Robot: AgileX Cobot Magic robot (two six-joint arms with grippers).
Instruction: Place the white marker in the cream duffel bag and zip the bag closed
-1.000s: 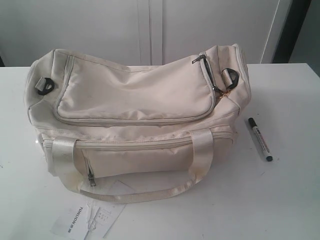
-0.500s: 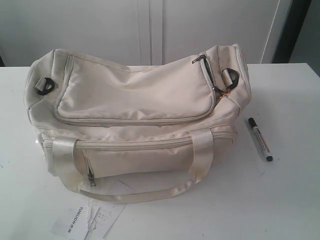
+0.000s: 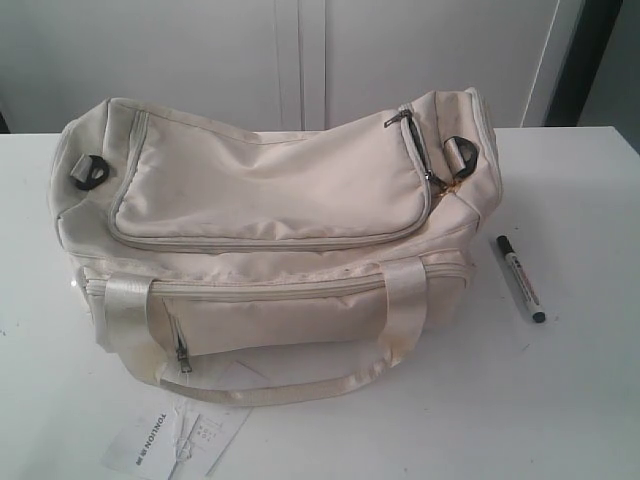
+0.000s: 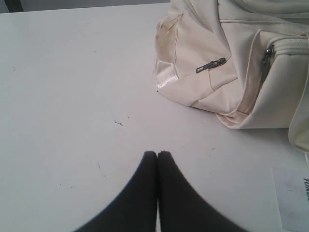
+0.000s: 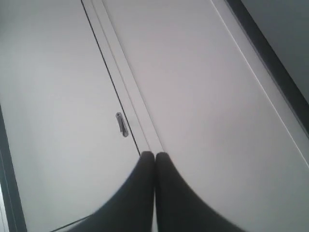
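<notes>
The cream duffel bag (image 3: 270,230) sits in the middle of the white table (image 3: 580,400), its top flap zipped along the front and its handles lying forward. The white marker (image 3: 520,278) lies flat on the table just right of the bag, black cap toward the back. Neither arm shows in the exterior view. My left gripper (image 4: 157,153) is shut and empty over bare table, with one end of the cream duffel bag (image 4: 231,63) a short way ahead of it. My right gripper (image 5: 154,154) is shut and empty, facing white cabinet doors (image 5: 193,96).
A printed white paper tag (image 3: 175,440) lies by the bag's front handle near the table's front edge; its corner shows as the paper tag (image 4: 294,198) in the left wrist view. White cabinet doors (image 3: 300,60) stand behind the table.
</notes>
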